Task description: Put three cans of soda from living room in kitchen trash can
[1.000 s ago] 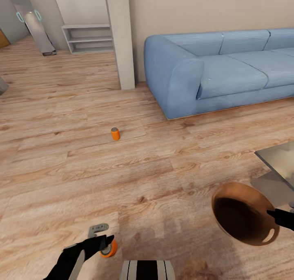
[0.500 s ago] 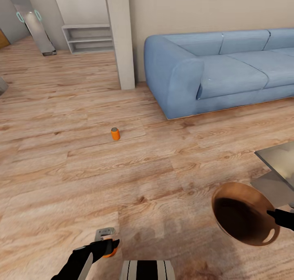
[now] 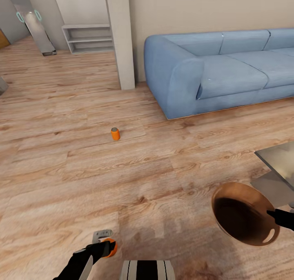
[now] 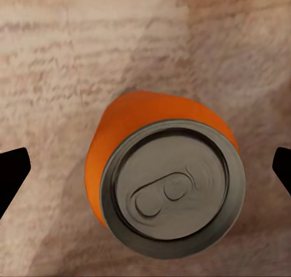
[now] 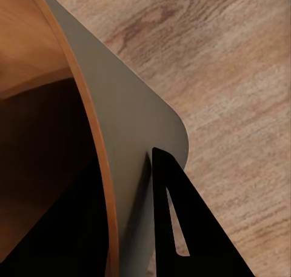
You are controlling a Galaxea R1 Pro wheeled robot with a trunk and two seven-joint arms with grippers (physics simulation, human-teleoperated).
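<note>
Carrying the trash can (image 3: 245,213) by its rim in my closed right gripper (image 3: 274,217), I hold my left gripper (image 4: 145,168) wide open around an upright orange soda can (image 4: 163,192) on the wood floor (image 3: 81,170). Closing off-centre could topple it; another orange can (image 3: 115,133) stands well ahead.

Left hand (image 3: 107,243) spread wide around a can (image 3: 109,247); right hand (image 3: 274,217) pinches the bin (image 3: 244,213) rim.

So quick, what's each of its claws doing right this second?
Left gripper: open, fingertips wide on either side of an orange soda can, not gripping.
Right gripper: shut on the rim of the brown trash can, holding it above the floor.
</note>
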